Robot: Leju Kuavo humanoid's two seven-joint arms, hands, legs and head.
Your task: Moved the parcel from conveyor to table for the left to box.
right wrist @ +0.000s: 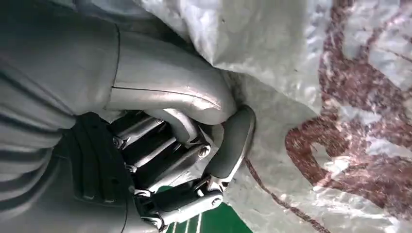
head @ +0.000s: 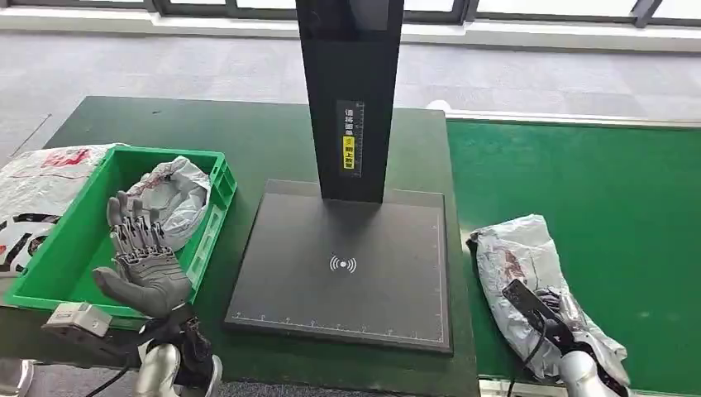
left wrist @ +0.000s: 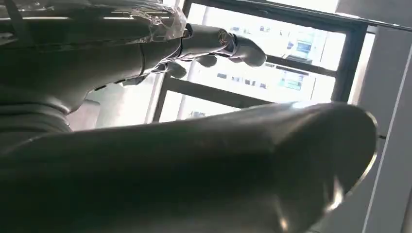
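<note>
Head view: the right hand (head: 555, 318) grips the parcel (head: 521, 265) on the conveyor (head: 612, 198) (fingers pinching plastic). The left hand (head: 142, 248) hovers empty, fingers spread, over the box (head: 216, 178).

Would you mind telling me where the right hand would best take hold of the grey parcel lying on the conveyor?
Probably at its near end, coming from the robot's own side. The parcel is a soft, crumpled bag lying lengthwise toward the robot on the conveyor, so loose plastic bunches there. The right hand already rests on that end, fingers pressed into the wrinkled film.
</note>
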